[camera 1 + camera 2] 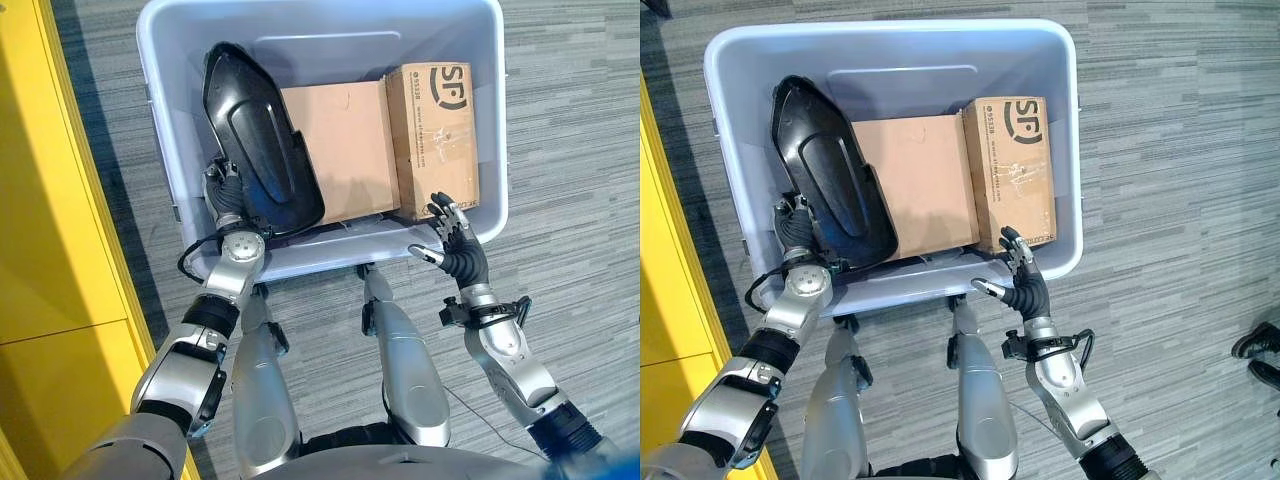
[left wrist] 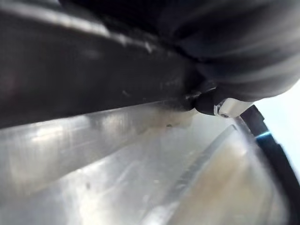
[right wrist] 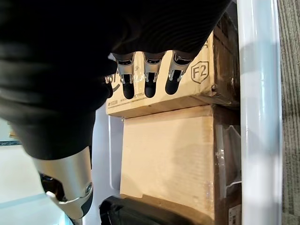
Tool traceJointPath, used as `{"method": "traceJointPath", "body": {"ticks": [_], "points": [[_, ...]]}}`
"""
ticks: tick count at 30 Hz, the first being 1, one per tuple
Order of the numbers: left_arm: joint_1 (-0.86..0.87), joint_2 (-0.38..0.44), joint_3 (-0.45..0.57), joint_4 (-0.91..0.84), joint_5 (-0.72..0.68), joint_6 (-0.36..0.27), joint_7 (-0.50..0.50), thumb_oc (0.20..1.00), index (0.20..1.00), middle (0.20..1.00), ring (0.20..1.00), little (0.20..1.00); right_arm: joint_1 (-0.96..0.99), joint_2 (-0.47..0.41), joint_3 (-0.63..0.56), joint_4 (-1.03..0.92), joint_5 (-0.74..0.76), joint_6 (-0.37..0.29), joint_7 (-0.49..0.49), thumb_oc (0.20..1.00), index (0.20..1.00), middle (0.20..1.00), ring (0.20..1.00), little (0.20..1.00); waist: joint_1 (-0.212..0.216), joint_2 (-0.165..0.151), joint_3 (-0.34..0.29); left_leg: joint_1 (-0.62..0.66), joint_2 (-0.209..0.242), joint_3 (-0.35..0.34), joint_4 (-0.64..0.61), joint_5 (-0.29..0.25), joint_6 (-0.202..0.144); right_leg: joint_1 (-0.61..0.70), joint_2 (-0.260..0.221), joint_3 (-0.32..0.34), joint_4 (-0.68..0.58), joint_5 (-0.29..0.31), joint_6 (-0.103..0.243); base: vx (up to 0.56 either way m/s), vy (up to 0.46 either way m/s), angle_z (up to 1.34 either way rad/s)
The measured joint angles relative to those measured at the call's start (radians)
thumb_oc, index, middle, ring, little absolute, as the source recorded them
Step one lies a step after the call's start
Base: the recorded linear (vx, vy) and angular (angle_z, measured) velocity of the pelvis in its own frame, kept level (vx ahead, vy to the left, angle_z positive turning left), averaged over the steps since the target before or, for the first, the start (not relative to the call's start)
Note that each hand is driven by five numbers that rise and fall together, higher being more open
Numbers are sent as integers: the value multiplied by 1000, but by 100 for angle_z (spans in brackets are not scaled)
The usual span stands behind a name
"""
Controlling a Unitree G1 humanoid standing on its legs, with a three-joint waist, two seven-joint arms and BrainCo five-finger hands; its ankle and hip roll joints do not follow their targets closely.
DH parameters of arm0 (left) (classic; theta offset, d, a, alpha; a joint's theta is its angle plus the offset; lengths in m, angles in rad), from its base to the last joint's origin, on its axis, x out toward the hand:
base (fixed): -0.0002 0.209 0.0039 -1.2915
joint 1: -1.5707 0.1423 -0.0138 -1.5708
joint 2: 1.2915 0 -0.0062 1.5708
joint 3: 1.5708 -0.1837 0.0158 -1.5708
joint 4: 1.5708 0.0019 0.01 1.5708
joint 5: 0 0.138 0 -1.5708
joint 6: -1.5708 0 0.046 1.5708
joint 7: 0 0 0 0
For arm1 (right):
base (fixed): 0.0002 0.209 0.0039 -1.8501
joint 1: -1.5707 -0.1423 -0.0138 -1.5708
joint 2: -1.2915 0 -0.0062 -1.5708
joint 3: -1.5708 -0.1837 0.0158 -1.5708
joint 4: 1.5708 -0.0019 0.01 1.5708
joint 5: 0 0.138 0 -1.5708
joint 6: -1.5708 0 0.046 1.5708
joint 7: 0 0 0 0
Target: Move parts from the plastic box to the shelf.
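Right hand point(image 3: 140, 75): fingers point(image 3: 150, 79) extended, relaxed, above the printed cardboard box point(image 3: 197, 84). A plain cardboard box point(image 3: 168, 159) lies just beside it, both against the plastic box wall point(image 3: 258, 117). Black part point(image 3: 136, 215) beyond.

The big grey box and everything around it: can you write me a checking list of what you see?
Surface: grey striped carpet floor.
Job's things: pale grey plastic box holding a black moulded plastic part leaning at its left side, a plain brown cardboard box in the middle, and a brown taped cardboard carton on the right.
Clutter: nothing seen.
Hands: left hand inside the box gripping the black part's edge; right hand open, hovering over the box's near rim by the carton.
Cables: black cable looped beside the left wrist; thin wire on the floor near the right forearm.
Surroundings: yellow panel on the left; a person's dark shoes at right.
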Motion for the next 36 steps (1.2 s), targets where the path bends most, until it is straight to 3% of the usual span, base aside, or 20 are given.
{"method": "traceJointPath", "body": {"ticks": [2, 9, 15, 19, 27, 31, 32, 34, 36], "points": [[85, 0, -6, -130, 21, -3, -12, 200, 200, 200, 200, 200, 0, 0, -18, 4, 0, 0, 0, 1000, 1000, 1000, 1000, 1000, 18, 12, -11, 32, -4, 5, -10, -1, 1, 25, -3, 4, -2, -3, 4, 4, 7, -2], [141, 10, 15, -281, 95, -9, -27, 200, 200, 200, 200, 200, -39, 0, -36, 22, 0, 4, 0, 1000, 1000, 1000, 1000, 1000, 47, 68, -48, 57, -10, 9, -17, 1, 5, 47, -11, 9, -5, 1, 8, 7, 6, -1], [166, 34, 83, -459, 131, -12, -28, 200, 200, 200, 200, 200, -35, -4, -41, 29, 0, 14, 15, 1000, 1000, 1000, 1000, 1000, 44, 103, -69, 100, -10, 10, -28, 2, 7, 92, -14, 6, -19, 1, 9, 7, 1, 1], [162, 35, 89, -556, 132, -62, -30, 200, 200, 200, 200, 200, -30, -6, -54, 30, -1, 20, 38, 1000, 1000, 1000, 1000, 1000, 44, 141, -106, 111, -10, 4, -30, 1, 8, 109, -12, -1, -24, 0, 10, 3, -2, 3], [269, 33, 88, -583, 78, -107, -133, 200, 200, 200, 200, 200, -27, -6, -60, 42, -1, 42, 61, 1000, 1000, 1000, 1000, 1000, 41, 182, -130, 193, -9, 3, -35, -4, 13, 185, -16, -2, -15, -12, 11, 7, -39, 0], [317, 34, 90, -587, 38, -114, -173, 200, 200, 200, 200, 200, -33, -6, -75, 45, -2, 52, 72, 1000, 1000, 1000, 1000, 1000, 44, 196, -138, 213, -6, -2, -35, -9, 19, 185, -15, -3, 38, -44, 7, -18, -86, 5], [401, 35, 103, -616, 10, -116, -215, 200, 200, 200, 200, 200, -34, -14, -76, 51, -3, 60, 77, 1000, 1000, 1000, 1000, 1000, 44, 201, -141, 248, 1, -7, -30, -15, 21, 178, -11, -5, 140, -106, 1, -55, -192, 9], [461, 38, 111, -628, -8, -119, -237, 200, 200, 200, 200, 200, -43, -40, -74, 51, -3, 63, 81, 1000, 1000, 1000, 1000, 1000, 65, 212, -151, 250, 8, -11, -20, -22, 17, 136, -13, -7, 251, -160, -10, -89, -296, 8], [536, 41, 138, -653, -14, -119, -267, 200, 200, 200, 200, 200, -66, -55, -74, 51, -4, 69, 94, 1000, 1000, 1000, 1000, 1000, 85, 209, -158, 256, 20, -25, -2, -20, 1, 81, -18, -31, 421, -252, -51, -71, -252, 17]]}}
